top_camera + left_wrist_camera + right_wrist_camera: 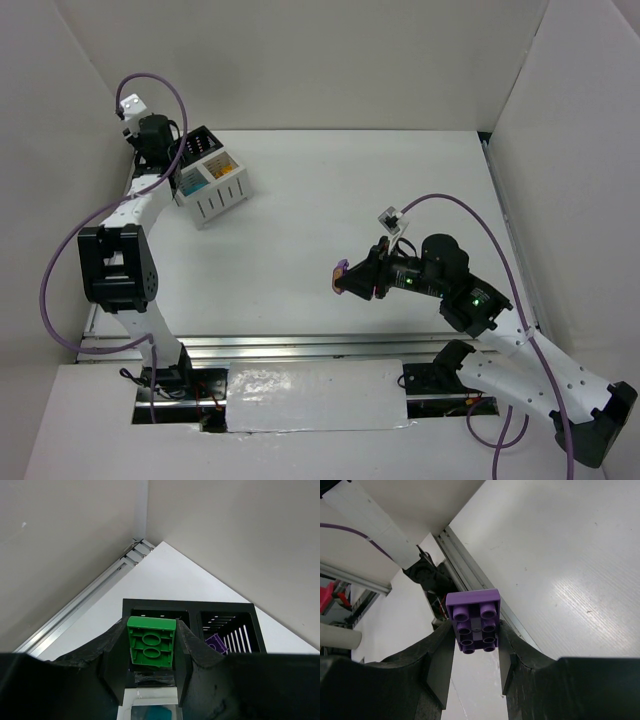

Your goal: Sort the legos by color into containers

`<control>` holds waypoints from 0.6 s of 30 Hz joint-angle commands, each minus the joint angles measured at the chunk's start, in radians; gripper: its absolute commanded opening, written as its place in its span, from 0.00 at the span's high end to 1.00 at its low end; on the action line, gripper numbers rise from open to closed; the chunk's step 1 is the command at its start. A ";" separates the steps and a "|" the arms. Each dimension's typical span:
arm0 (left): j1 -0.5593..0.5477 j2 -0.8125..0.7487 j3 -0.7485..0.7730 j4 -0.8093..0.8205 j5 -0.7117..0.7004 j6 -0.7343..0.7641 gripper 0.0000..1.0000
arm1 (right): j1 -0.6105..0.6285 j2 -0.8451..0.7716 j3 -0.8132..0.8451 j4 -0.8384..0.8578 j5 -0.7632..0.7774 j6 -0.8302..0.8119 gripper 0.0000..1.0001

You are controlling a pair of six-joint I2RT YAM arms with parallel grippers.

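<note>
Over the near right part of the desk [330, 190], the right gripper [347, 278] is clenched on a purple brick [473, 621], whose studs face the wrist camera. Farther back, by the far left corner, the left gripper [150, 654] is grasping a green brick [150, 641], underside showing, above the block of bins [212, 180]. Just beyond that brick sits the black pair [190, 604], with a purple piece [216, 644] in the compartment on the right of the wrist view. The white pair [218, 198] holds a teal piece [190, 184] and an orange piece [226, 170].
</note>
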 commanded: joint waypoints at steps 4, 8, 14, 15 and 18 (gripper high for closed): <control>0.000 0.017 0.039 0.021 0.028 -0.012 1.00 | -0.002 -0.016 0.002 0.043 0.007 -0.014 1.00; -0.034 0.028 0.050 0.027 0.051 0.034 1.00 | -0.002 -0.007 0.001 0.048 -0.005 -0.016 1.00; -0.077 0.034 0.073 0.015 0.108 0.082 1.00 | -0.002 0.005 0.004 0.051 -0.013 -0.017 1.00; -0.077 0.030 0.076 0.015 0.102 0.089 1.00 | -0.002 0.004 0.005 0.048 -0.015 -0.019 1.00; -0.109 0.008 0.077 0.018 0.082 0.111 1.00 | -0.002 -0.003 0.010 0.040 -0.013 -0.022 1.00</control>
